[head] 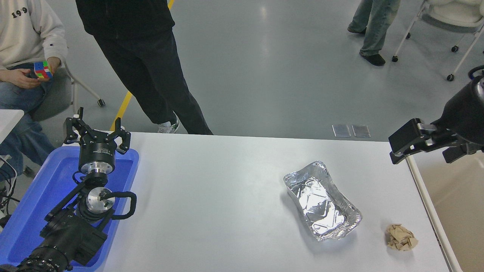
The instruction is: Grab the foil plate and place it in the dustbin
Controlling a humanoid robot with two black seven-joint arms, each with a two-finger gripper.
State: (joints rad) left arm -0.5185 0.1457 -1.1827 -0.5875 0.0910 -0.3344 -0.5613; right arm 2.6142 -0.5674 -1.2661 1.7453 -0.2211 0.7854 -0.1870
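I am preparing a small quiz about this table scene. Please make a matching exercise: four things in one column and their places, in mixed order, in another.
Things:
1. foil plate
2. brown paper wad
3. blue tray
4. dustbin

Places:
A. off the table's right edge
B. table's left end, under the left arm
C. table's near right corner
D. on the table, right of its middle

Pairs: 1-D, 2-C, 3-B, 4-A

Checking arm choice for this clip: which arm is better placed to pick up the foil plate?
Right. The right gripper hangs at the table's right edge, near the foil plate and the dustbin. The left gripper is parked over the blue tray, across the table.
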